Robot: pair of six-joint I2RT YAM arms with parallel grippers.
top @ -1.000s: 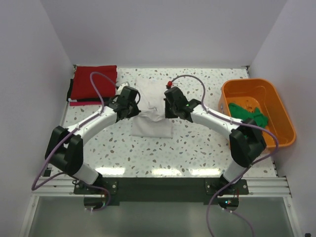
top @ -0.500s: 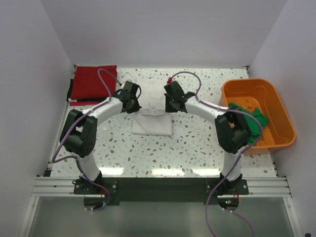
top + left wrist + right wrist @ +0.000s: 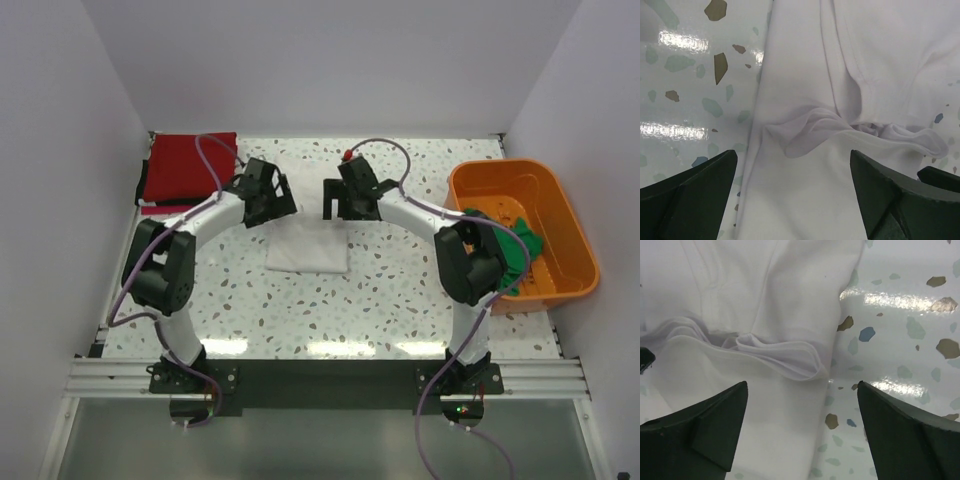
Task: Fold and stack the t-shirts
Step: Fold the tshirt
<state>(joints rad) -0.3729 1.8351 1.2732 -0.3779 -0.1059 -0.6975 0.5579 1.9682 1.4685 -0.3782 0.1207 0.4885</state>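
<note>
The white t-shirt (image 3: 308, 246) lies folded in the middle of the table, and its folded-over edge runs between my two grippers. My left gripper (image 3: 283, 204) hangs open over the shirt's far left part, holding nothing. In the left wrist view the white t-shirt (image 3: 805, 125) spreads under the left gripper (image 3: 792, 197). My right gripper (image 3: 332, 200) is open over the far right edge. The right wrist view has the right gripper (image 3: 802, 432) straddling the edge of the white t-shirt (image 3: 740, 340). A folded red t-shirt (image 3: 190, 165) sits on a thin dark one (image 3: 150, 208) at the back left. A green t-shirt (image 3: 512, 232) lies in the tub.
An orange plastic tub (image 3: 570, 225) stands at the right side of the speckled table (image 3: 400, 290). White walls close in the back and both sides. Both arms arch inward over the table's middle, with purple cables looping above them.
Both grippers have opened and let go of the white shirt's folded-over edge, which now rests flat. Both wrists have shifted slightly toward the back.
</note>
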